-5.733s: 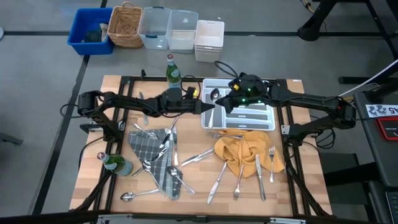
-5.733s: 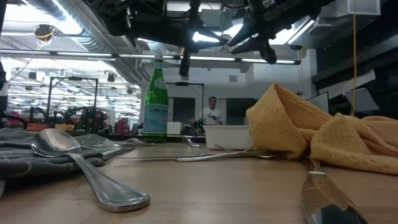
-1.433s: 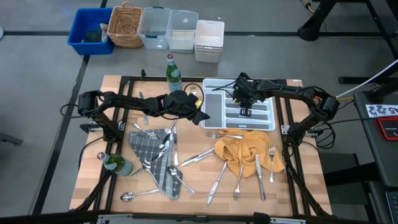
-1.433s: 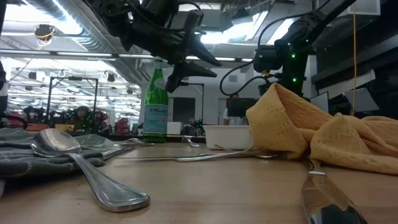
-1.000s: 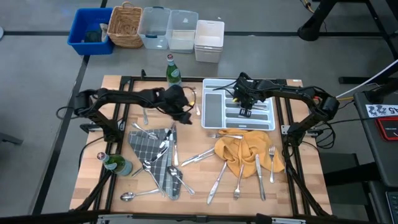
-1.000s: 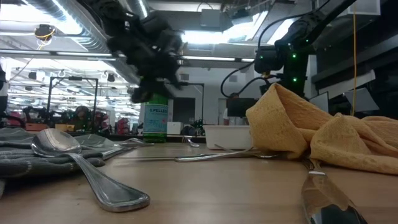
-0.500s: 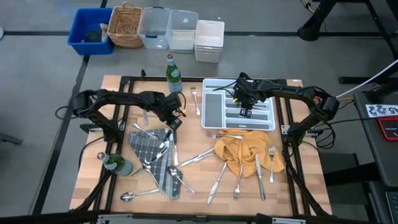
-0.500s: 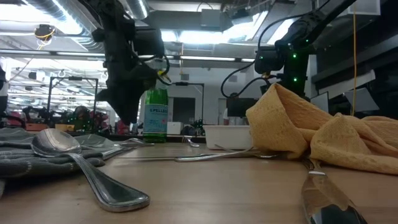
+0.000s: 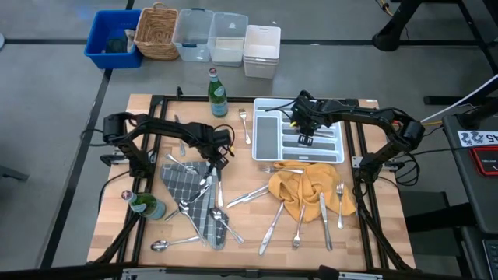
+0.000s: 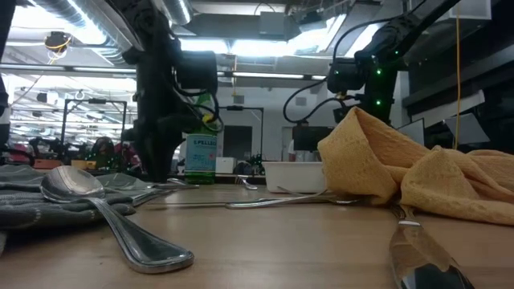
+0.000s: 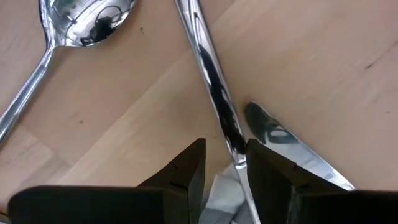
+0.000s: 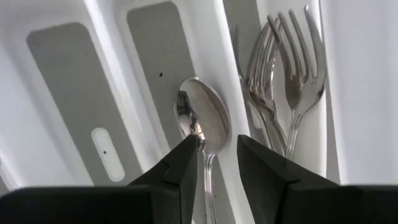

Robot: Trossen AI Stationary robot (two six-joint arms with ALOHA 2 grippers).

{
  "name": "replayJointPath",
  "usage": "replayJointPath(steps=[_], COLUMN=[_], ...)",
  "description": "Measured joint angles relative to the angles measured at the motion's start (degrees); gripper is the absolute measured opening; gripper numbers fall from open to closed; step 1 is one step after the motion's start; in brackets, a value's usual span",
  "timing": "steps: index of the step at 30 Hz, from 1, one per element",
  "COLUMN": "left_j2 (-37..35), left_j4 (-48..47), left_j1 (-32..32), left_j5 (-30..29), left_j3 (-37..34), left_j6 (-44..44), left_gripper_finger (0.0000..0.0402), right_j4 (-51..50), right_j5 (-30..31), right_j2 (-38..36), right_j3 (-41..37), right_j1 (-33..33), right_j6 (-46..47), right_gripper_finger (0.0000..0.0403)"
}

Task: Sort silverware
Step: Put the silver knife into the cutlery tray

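1. My left claw (image 11: 224, 163) is low over the wooden table (image 9: 241, 233), left of the white tray (image 9: 268, 140), at the top edge of the grey checked cloth (image 9: 187, 183). Its fingers (image 11: 186, 171) stand apart, one on each side of a slim metal handle (image 11: 211, 81); I cannot tell whether they press on it.
2. My right claw (image 12: 217, 155) hangs over the tray, fingers apart and holding nothing, pointing down at a spoon (image 12: 202, 121) that lies inside one slot.
3. Two forks (image 12: 289, 87) lie together in the slot just beside that spoon.
4. Left of the tray, more silverware (image 9: 210, 210) is strewn over and around the grey cloth; one fork (image 9: 244, 124) lies alone just beside the tray's left wall.
5. Below the tray sits a crumpled yellow cloth (image 9: 303, 187), with more pieces lying around it and partly under it.
6. A green bottle (image 9: 216, 92) stands upright near the tray's upper left corner, another (image 9: 146, 206) well left of it by the grey cloth.
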Motion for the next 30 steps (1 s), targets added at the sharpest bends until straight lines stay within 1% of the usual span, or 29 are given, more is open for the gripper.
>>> replayJointPath(steps=[10,19,23,26,30], left_j2=[0.36,4.14,4.46,4.22,4.24], left_j4=[0.71,1.15,0.98,0.66,0.61], left_j1=[-0.09,-1.36,-1.82,-1.86,-1.84], left_j5=[-0.43,-1.27,-1.74,-2.10,-2.19], left_j3=[-0.02,0.28,0.22,0.20,0.15], left_j6=[-1.53,-1.79,-1.77,-2.18,-2.67], left_gripper_finger=[0.0101,0.0101,0.0100,0.0084,0.0043], right_j4=[0.04,0.13,0.13,0.13,0.13], right_j5=[-0.02,-0.02,-0.02,-0.02,-0.02], right_j2=[0.00,0.00,-0.02,-0.02,-0.02], right_j3=[0.00,0.00,0.00,0.00,0.00], right_j1=[0.00,0.00,0.00,0.00,0.00], right_j6=[-0.02,-0.02,-0.02,-0.02,-0.02], right_gripper_finger=[0.0115,0.0115,0.0115,0.0115,0.0115])
